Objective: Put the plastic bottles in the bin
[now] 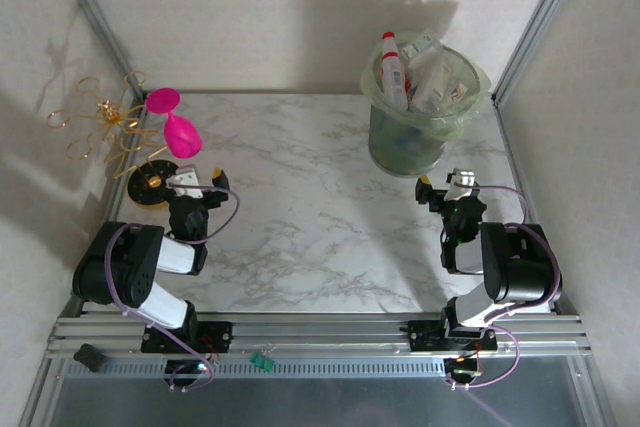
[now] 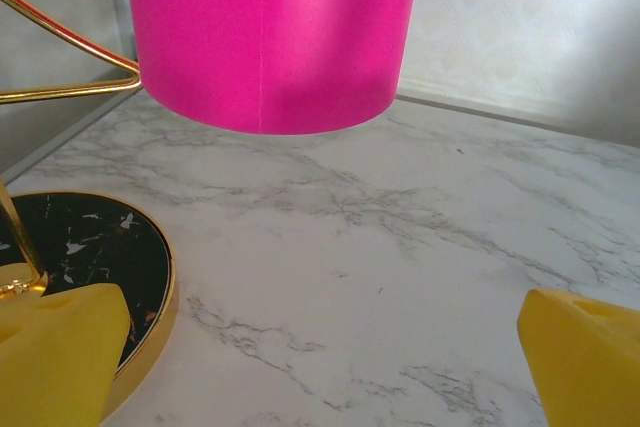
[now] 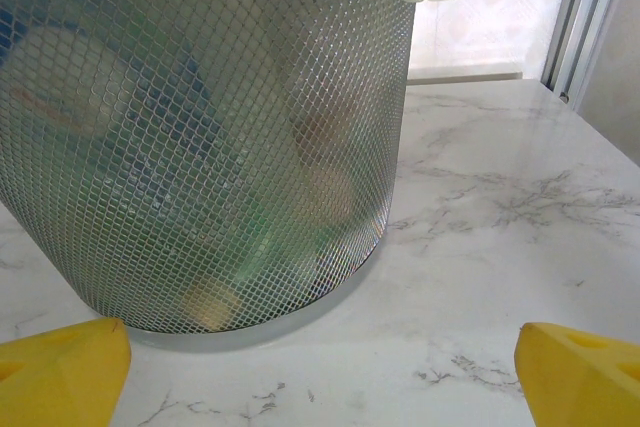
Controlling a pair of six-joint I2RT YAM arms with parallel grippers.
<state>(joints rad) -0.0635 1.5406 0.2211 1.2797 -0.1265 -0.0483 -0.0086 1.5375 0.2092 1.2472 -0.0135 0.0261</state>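
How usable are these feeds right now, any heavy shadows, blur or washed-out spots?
Top view: sharp; stand and goblet throw clear shadows on the left wall, the bin on the back wall. Left wrist: goblet looms close and soft, yellow fingertips blurred. Right wrist: bin mesh crisp, bottles behind it hazy, wall at top right washed out.

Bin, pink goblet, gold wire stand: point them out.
bin (image 1: pixel 405 147), top external view, on its mesh wall
pink goblet (image 1: pixel 183 134), top external view, on its bowl
gold wire stand (image 1: pixel 150 187), top external view, on its round base
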